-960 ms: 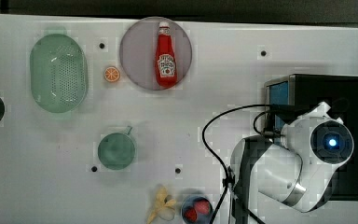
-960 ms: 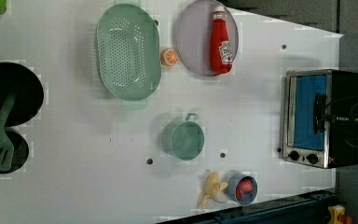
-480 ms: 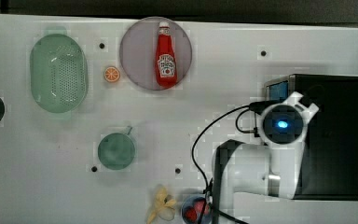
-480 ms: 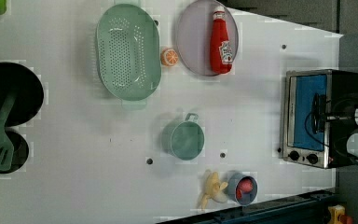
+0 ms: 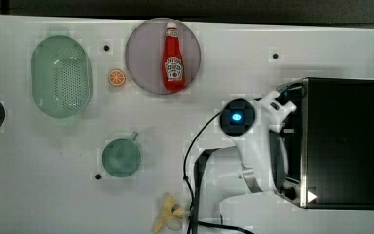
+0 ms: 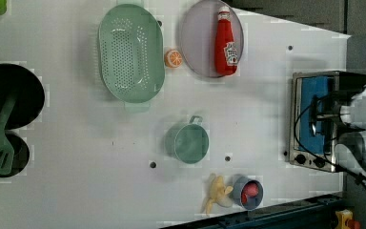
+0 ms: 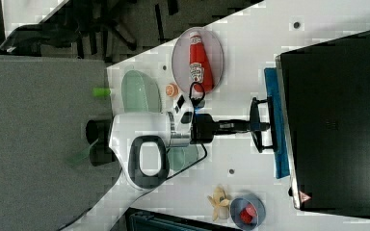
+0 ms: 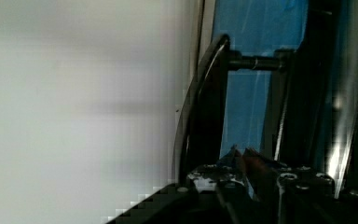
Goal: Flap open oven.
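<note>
One gripper (image 7: pixel 259 126) pinches the oven (image 7: pixel 337 120) door's bar handle (image 7: pixel 256 126) between nearly closed fingers; next, we judge, pull toward nine o'clock in the right view.

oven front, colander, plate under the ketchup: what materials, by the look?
Oven: frame looks like brushed metal, silver with a dull sheen; door looks like glass under blue film, likely protective; black top looks matte, material unclear.
Colander: probably plastic, pale green, evenly perforated, soft gloss.
Plate: greyish, smooth and low-sheen; plastic or ceramic, can't tell.
</note>
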